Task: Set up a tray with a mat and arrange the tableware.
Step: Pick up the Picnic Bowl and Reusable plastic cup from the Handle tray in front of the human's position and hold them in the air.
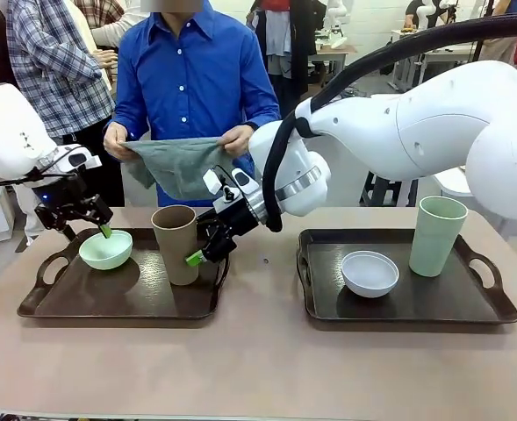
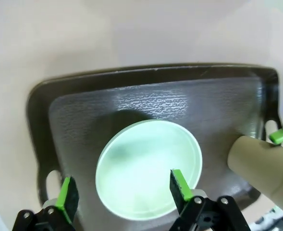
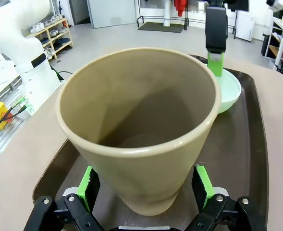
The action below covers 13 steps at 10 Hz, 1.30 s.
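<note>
Jaws wide on both arms, one pair at the bowl and one at the cup

My left jaws stand fully apart and hold nothing. They hang just above the mint green bowl (image 2: pixel 148 168). One green pad (image 2: pixel 180 184) sits over the bowl's inside near its rim. The other pad is outside the rim, over the dark brown tray (image 1: pixel 135 294) that carries the bowl.

My right jaws reach across the middle to the same tray. They are also spread wide and straddle the brown cup (image 3: pixel 139 125) low on its wall, with one pad on each side. The pads lie just beside the cup. I cannot tell whether they touch it, and nothing shows it lifted. The cup stands upright just beside the bowl, between my two pairs of jaws.

Well off past my right jaws, a second tray (image 1: pixel 434 303) on the counter (image 1: pixel 258 368) holds the white bowl (image 1: pixel 369 273). The pale green cup (image 1: pixel 437 235) stands upright beside it.

Beyond both jaws, across the counter, a person in a blue shirt holds a grey-green mat (image 1: pixel 181 165) spread between both hands, clear of the trays.
</note>
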Each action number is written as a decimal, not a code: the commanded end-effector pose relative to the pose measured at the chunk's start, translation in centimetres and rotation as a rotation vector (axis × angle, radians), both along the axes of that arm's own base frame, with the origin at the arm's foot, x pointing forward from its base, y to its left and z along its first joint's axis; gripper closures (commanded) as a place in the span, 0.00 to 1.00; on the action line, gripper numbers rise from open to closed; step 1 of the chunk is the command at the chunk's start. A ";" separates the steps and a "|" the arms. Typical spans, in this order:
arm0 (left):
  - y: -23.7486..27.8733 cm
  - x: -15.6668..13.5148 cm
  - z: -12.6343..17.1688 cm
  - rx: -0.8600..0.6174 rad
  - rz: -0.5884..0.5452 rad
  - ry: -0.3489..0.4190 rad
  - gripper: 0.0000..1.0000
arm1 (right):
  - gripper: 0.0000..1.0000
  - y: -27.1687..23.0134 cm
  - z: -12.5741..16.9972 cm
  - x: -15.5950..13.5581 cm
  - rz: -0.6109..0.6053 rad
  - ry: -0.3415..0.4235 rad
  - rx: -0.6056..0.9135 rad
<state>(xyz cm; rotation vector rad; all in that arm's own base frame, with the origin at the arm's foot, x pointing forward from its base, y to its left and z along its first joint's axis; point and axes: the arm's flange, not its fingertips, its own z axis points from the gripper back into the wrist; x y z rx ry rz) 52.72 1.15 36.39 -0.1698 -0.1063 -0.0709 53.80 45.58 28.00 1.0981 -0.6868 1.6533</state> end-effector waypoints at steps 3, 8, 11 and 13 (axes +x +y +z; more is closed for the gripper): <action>0.0 1.2 -1.3 0.062 0.025 0.061 0.00 | 0.00 1.6 -0.2 0.8 0.024 0.018 0.000; 0.8 0.9 -2.3 0.086 0.042 0.091 0.00 | 0.03 2.5 -0.3 0.7 0.056 0.002 -0.004; 0.8 0.8 -2.6 0.095 0.032 0.113 1.00 | 1.00 2.6 -0.4 0.8 0.064 -0.001 -0.008; 0.8 0.7 -2.5 0.089 0.039 0.112 0.72 | 1.00 2.6 -0.4 0.8 0.065 -0.008 -0.017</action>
